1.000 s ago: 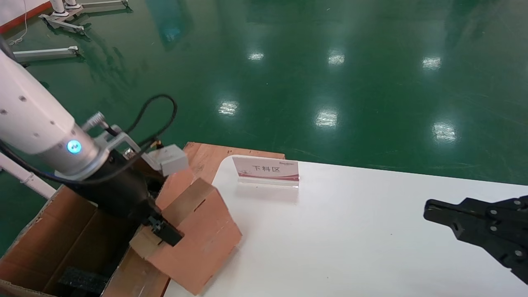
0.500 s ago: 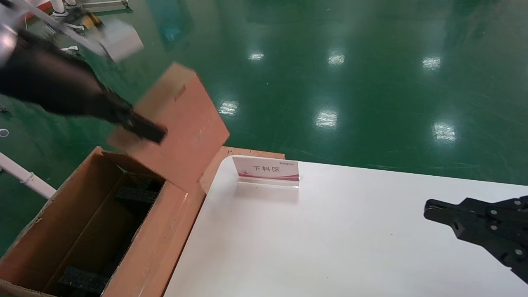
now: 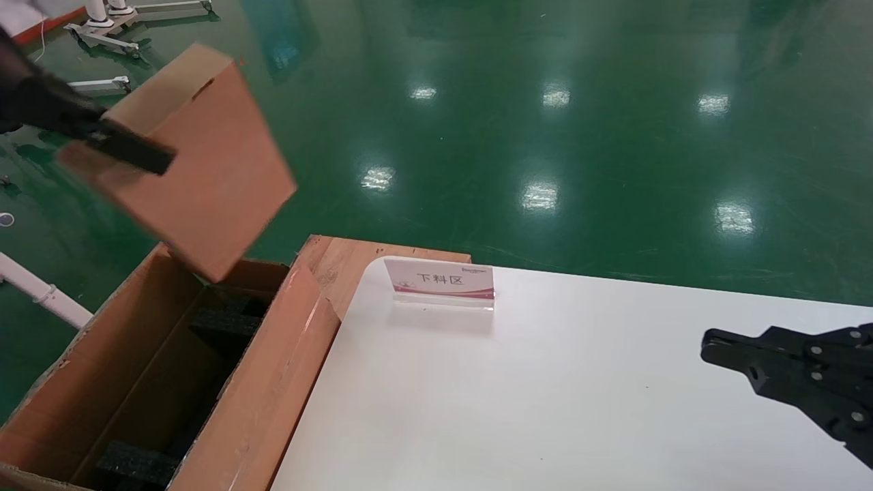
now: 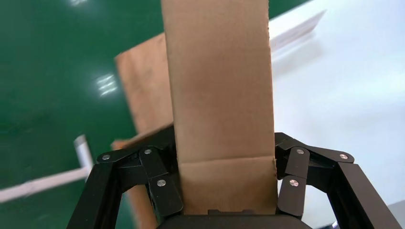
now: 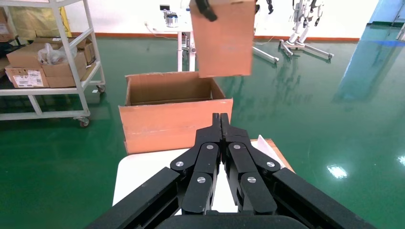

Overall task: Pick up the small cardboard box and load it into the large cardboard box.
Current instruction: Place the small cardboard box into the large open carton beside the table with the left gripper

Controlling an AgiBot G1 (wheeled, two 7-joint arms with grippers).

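The small cardboard box [image 3: 204,164] hangs tilted in the air above the far end of the large cardboard box [image 3: 273,382], its lowest corner just over the opening. My left gripper [image 3: 133,151] is shut on the small box's narrow upper side. In the left wrist view that paler side [image 4: 219,95] fills the space between the black fingers [image 4: 157,181]. The large box stands open beside the table's left edge, with black foam blocks [image 3: 225,320] inside. My right gripper [image 3: 709,349] hovers shut over the table's right side, holding nothing. The right wrist view shows its tips [image 5: 220,118] pressed together, the small box [image 5: 222,40] and the large box [image 5: 176,119].
A white table [image 3: 545,409] carries a small pink-and-white sign [image 3: 442,281] near its far left corner. A wooden board [image 3: 344,256] lies behind that corner. A metal shelf with cartons [image 5: 47,62] stands far off on the green floor.
My left gripper has lifted the small box from the table's left edge, up and to the left, until it hangs over the large box. The right arm has not moved.
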